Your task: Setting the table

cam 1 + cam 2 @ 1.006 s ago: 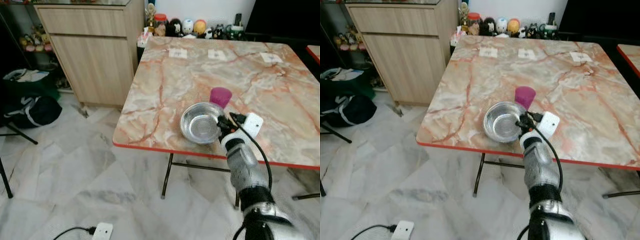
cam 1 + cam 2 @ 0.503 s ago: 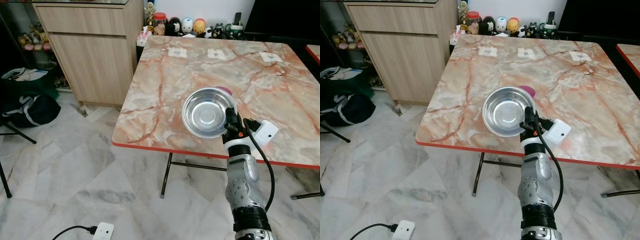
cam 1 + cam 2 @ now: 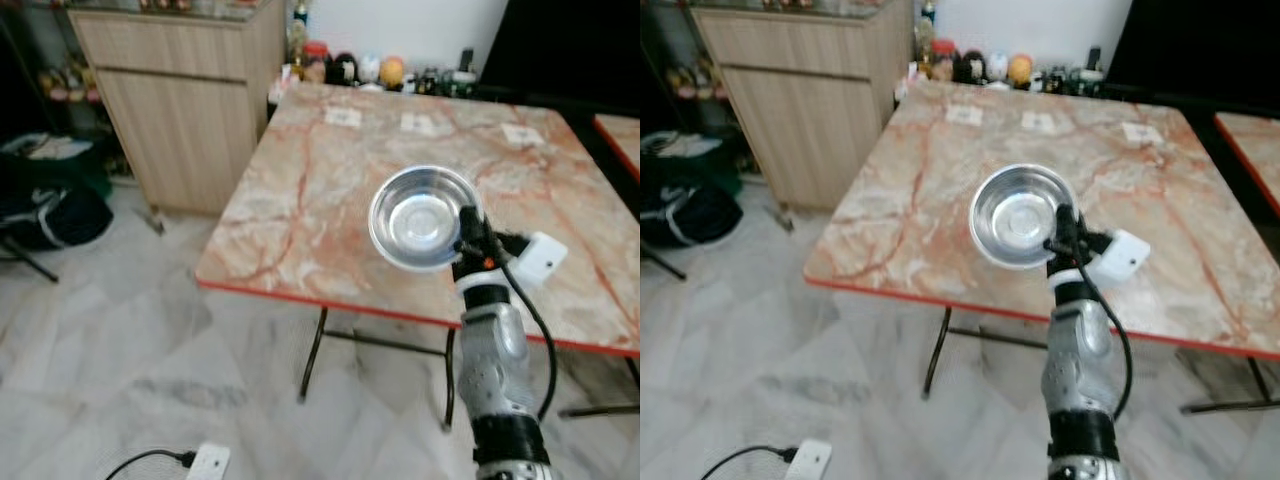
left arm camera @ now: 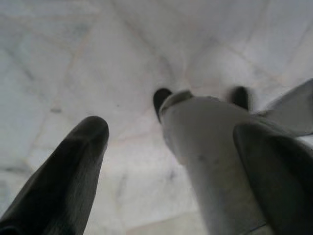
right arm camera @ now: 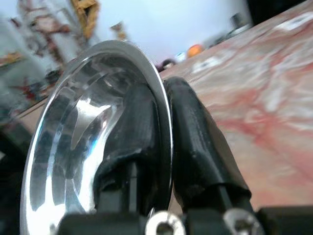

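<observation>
1. right gripper (image 3: 1064, 232) jaws clenched on the rim of the steel bowl (image 3: 424, 217) — one finger inside the rim, one outside, as the right wrist view shows.
2. steel bowl held raised and tilted above the near part of the marble table (image 3: 320, 170), its hollow facing the head camera.
3. left gripper (image 4: 171, 147) jaws released — the two black fingers stand apart, hanging idle over the pale marble floor (image 4: 73, 58).
4. wooden cabinet (image 3: 180, 110) stands to the left of the table; small figurines (image 3: 990, 68) line the table's far edge.
</observation>
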Robot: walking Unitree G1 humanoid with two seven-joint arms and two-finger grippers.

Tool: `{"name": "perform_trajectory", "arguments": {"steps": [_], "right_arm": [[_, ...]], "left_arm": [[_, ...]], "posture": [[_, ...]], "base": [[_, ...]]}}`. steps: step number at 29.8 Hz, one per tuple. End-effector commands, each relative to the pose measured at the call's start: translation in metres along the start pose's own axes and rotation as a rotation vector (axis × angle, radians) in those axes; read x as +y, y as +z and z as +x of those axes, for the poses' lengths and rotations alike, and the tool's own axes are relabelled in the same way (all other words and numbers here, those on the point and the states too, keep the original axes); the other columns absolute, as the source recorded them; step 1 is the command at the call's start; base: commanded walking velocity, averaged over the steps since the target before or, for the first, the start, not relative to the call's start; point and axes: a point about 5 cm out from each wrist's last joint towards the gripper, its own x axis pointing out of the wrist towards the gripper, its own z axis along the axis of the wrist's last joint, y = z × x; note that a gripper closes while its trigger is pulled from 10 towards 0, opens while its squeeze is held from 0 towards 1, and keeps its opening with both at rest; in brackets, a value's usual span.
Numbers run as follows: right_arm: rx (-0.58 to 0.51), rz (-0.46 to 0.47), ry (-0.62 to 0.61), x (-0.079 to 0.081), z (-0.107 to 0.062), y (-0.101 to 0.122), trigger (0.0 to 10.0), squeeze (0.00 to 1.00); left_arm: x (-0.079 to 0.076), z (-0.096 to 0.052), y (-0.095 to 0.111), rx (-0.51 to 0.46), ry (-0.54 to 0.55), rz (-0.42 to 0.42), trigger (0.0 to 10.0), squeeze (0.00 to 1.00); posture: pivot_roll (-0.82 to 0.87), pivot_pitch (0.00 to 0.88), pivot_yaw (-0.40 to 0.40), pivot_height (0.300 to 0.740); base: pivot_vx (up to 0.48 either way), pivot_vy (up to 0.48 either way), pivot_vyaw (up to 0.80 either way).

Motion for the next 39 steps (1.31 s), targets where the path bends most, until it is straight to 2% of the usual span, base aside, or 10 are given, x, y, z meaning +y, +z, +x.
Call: {"name": "perform_trajectory", "arguments": {"steps": [1,12,39], "right_arm": [[-0.044,-0.026,-0.024,-0.007,0.001,0.014,10.0,0.0],[-0.048,-0.044,-0.065,-0.017,0.001,0.018,10.0,0.0],[-0.045,-0.056,-0.089,-0.021,-0.001,0.019,10.0,0.0]], "left_arm": [[-0.005,0.0,-0.009,0.038,-0.016,0.003,10.0,0.0],[-0.004,0.0,-0.008,0.035,-0.011,0.0,10.0,0.0],[-0.004,0.0,-0.009,0.039,-0.017,-0.001,10.0,0.0]], "posture": [[0.06,0.032,-0.055,0.74],[0.06,0.032,-0.05,0.74],[0.05,0.025,-0.047,0.74]], "base": [[0.0,-0.469,0.0],[0.0,-0.466,0.0],[0.0,-0.466,0.0]]}}
